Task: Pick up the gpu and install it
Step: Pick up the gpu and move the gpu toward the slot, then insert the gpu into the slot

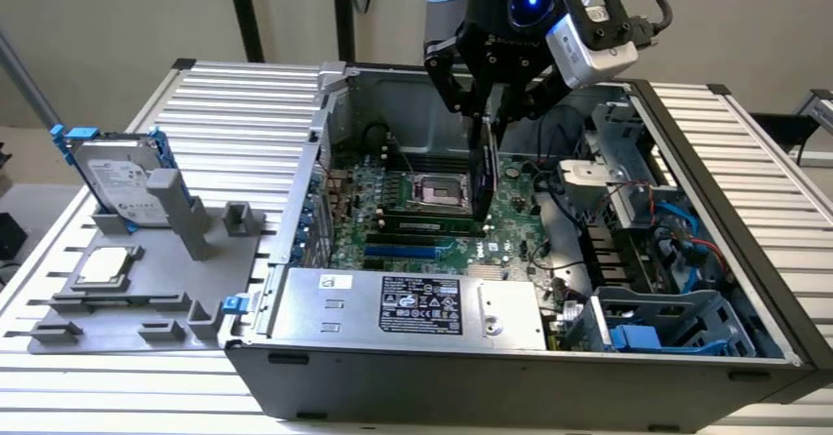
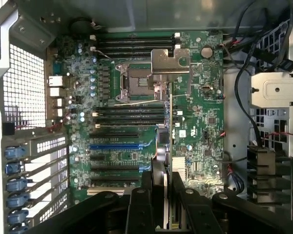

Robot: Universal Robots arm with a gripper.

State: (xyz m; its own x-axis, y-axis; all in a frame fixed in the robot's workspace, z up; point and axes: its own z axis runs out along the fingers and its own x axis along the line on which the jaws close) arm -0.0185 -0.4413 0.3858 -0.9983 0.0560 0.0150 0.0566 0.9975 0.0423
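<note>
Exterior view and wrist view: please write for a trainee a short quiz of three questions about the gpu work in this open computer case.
1. True or false: the gripper holds nothing, its fingers open.
2. The gpu hangs on edge over: A the motherboard, B the power supply, C the slatted table.
3. What stands on edge in the grey holder?
Key: 1 false; 2 A; 3 the hard drive.

Beige wall (image 1: 117,16) behind ribbed metal table (image 1: 234,94); dark poles (image 1: 242,11), possibly stands.
</note>
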